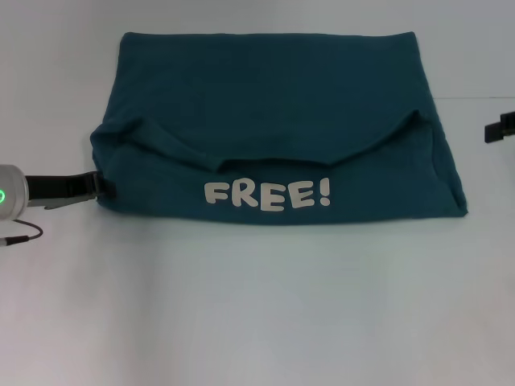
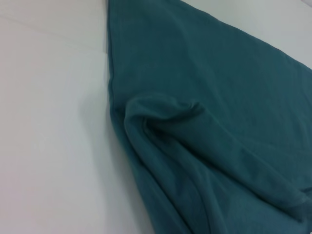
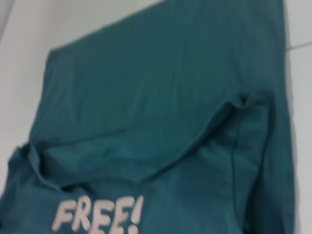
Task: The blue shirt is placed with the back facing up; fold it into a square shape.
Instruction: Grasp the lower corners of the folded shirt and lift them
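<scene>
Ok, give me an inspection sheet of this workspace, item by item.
Surface: plain white table.
Job's things: the blue shirt lies partly folded, one layer turned over with a curved edge, and a white print reading FREE! shows near its front edge. This contradicts a plain shirt.
Clutter: nothing seen.
Grippers: the left gripper is at the shirt's left edge, low on the table; fingertips visible against the fabric. The right gripper sits at the head view's right border, apart from the shirt.
Cables: a thin dark cable loops beneath the left arm.
Surroundings: nothing seen beyond the table.
</scene>
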